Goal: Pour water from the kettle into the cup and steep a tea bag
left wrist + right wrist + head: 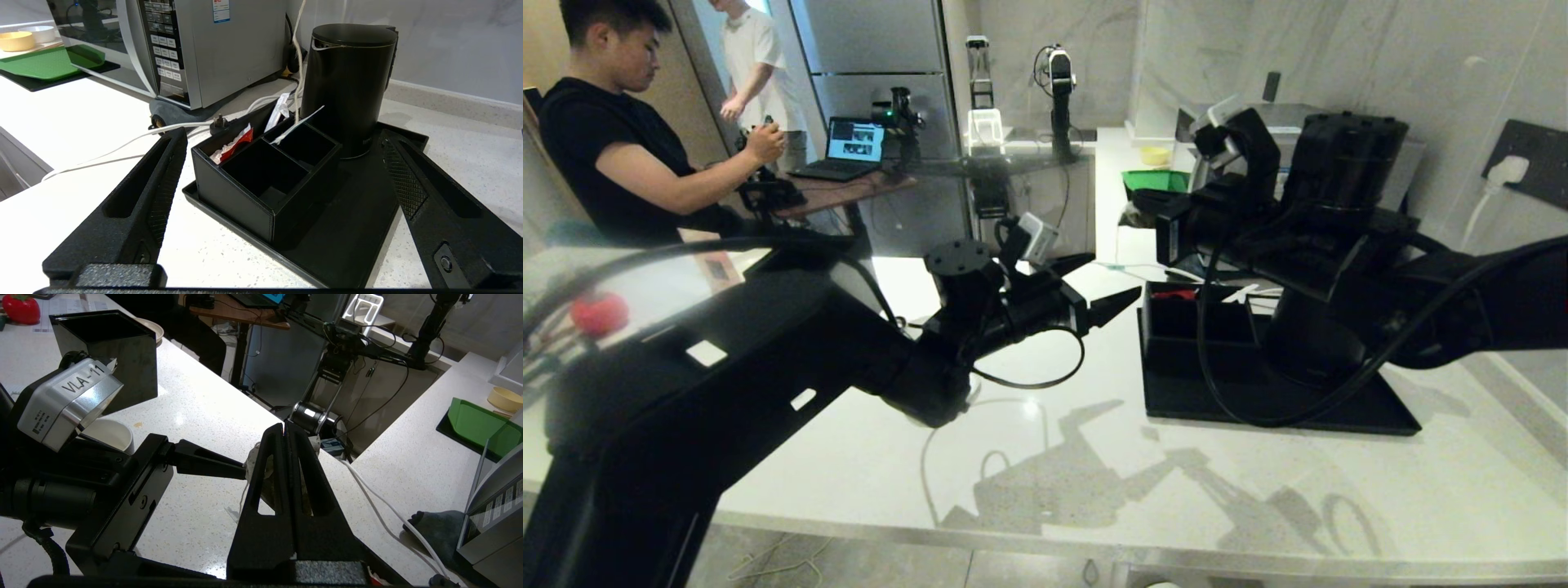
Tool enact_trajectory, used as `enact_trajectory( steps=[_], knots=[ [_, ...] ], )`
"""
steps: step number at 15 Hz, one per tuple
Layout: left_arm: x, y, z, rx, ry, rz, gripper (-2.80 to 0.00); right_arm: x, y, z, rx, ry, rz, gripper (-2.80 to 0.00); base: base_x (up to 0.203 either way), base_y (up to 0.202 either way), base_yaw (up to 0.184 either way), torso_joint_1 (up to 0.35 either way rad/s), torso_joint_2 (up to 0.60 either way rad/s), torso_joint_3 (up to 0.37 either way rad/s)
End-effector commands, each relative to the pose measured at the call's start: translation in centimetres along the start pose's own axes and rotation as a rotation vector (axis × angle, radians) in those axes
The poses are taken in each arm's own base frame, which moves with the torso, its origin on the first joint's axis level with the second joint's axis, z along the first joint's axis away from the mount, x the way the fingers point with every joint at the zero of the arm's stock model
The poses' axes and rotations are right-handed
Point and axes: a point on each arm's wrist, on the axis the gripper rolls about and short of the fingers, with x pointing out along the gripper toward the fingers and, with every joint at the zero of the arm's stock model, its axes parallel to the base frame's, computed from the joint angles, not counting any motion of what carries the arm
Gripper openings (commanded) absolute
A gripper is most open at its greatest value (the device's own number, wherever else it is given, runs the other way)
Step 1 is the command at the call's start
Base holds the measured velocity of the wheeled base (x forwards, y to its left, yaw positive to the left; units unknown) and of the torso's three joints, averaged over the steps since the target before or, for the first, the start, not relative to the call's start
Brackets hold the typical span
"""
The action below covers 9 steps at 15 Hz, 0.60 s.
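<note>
Left wrist view, kettle (347, 87): upright at the tray's (359, 228) rear, lid on, so nothing spills.
Sachet box (265, 179): just before it, sharing the tray.
Left gripper (282, 192): fingers spread wide, aimed that way, empty.
Right gripper (284, 433): fingers pressed together, apparently clamping something pale; its identity unclear.
Cup (108, 435): on the counter behind the left arm.

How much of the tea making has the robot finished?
Hardly any looks done. The kettle stands upright on its tray, lid on, nothing gripping it. The left gripper is open, facing it. The right gripper is shut, with a pale bag beside its fingers; whether it grips that is unclear. The cup waits on the counter. Pouring and steeping remain.
</note>
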Motion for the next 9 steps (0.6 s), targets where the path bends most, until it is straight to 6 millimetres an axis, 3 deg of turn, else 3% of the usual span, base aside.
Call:
enact_trajectory(
  steps=[1, 9],
  knots=[
    [0.07, 0.03, -0.01, 0.003, -0.006, -0.005, 0.00, 0.03, 0.10, -0.09, -0.002, -0.001, 0.003, -2.80, 0.000, 0.000, 0.000, 0.000, 0.00, 0.000],
    [0.21, 0.09, 0.03, 0.006, -0.010, -0.012, 0.00, 0.15, 0.21, -0.37, -0.002, 0.004, 0.006, -2.80, 0.000, 0.000, 0.000, 0.000, 0.00, 0.000]
  ],
)
